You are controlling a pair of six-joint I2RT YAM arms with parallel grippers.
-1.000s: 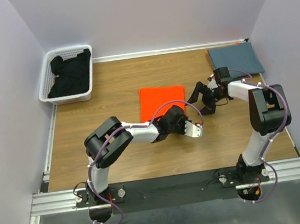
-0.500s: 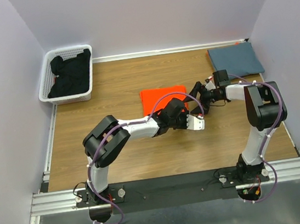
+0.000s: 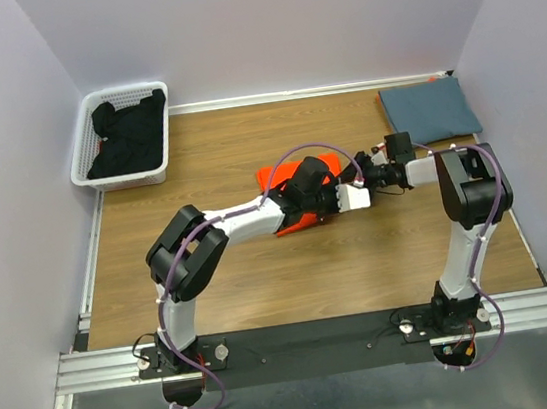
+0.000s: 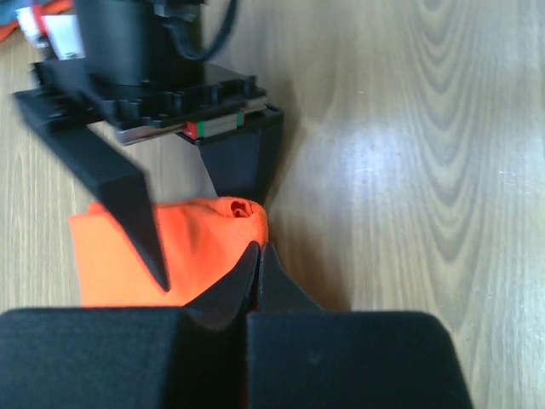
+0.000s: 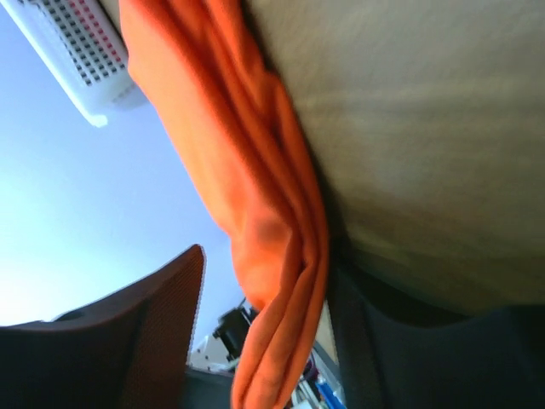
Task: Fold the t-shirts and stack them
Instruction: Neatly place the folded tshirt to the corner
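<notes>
The orange t-shirt [image 3: 272, 175] lies mid-table, bunched and partly hidden under my left arm. My left gripper [image 3: 355, 197] is shut on its right edge; in the left wrist view the jaws [image 4: 258, 252] pinch the orange cloth [image 4: 128, 260]. My right gripper [image 3: 373, 179] faces it from the right and is open, its fingers [image 4: 119, 196] straddling the same edge. In the right wrist view a hanging fold of the orange shirt [image 5: 272, 221] sits between the spread jaws of my right gripper [image 5: 272, 341]. The slate blue-grey t-shirt [image 3: 430, 110] lies folded at the back right.
A white basket [image 3: 86, 174] holding dark clothes [image 3: 128, 133] stands at the back left. Walls close the table on three sides. The wooden table [image 3: 264, 286] shows bare boards in front of the arms.
My left gripper has moved away from the near edge toward the right gripper, dragging the orange shirt's edge, so the flat fold is now bunched. My right gripper has closed in on that edge.
</notes>
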